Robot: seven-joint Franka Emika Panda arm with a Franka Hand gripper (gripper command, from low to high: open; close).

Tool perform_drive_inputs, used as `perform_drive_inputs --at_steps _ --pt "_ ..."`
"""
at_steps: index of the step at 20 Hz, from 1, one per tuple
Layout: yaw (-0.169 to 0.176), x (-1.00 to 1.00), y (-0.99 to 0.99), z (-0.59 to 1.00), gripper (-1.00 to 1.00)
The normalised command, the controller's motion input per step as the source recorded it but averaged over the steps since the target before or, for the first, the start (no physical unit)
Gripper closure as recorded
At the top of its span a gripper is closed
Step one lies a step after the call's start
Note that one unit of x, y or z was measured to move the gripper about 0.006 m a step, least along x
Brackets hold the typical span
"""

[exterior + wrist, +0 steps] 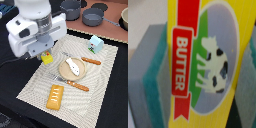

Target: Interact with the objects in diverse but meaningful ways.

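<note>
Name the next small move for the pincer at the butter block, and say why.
Probably lift straight up a little. The wrist view shows the butter block filling the space between the pincer's grey-green pads, apparently gripped, while the woven mat lies just below it in the exterior view.

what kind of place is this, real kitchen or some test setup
Likely a lab tabletop staged as a toy kitchen. A woven beige placemat holds a tan round plate, orange-handled cutlery and an orange bread-like block, with grey pots behind. The tool is at a yellow butter-printed block.
</note>
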Motion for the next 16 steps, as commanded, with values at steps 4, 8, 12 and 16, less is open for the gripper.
perform_drive_inputs --at_steps 4,8,12,16 --pt "-0.004 0.58 -0.60 0.19 1.00" --pt "0.000 0.52 -0.54 0.13 1.00" --pt "0.000 0.33 -0.61 0.00 1.00" --pt "0.000 0.22 -0.64 -0.08 1.00"
